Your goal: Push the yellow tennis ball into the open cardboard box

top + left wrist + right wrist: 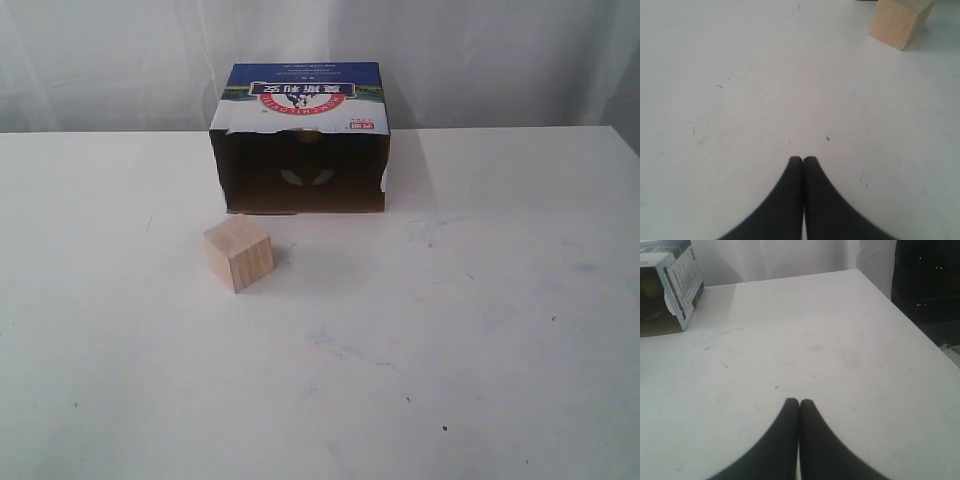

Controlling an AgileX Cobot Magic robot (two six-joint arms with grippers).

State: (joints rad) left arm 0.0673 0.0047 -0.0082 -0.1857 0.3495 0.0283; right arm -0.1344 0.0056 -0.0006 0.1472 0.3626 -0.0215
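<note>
Jaws pressed together, empty, on black left gripper and black right gripper, both over white table; pale wooden cube stands before brown open cardboard box; a dim patch inside (probably the small yellow tennis ball) suggests the pushing is done, so next only confirm

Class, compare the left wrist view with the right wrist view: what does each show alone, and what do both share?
Only the left wrist view shows the wooden cube. Only the right wrist view clearly shows the open cardboard box, a table edge and a white curtain. Both show the white table and black fingers pressed shut: left fingers, right fingers.
</note>
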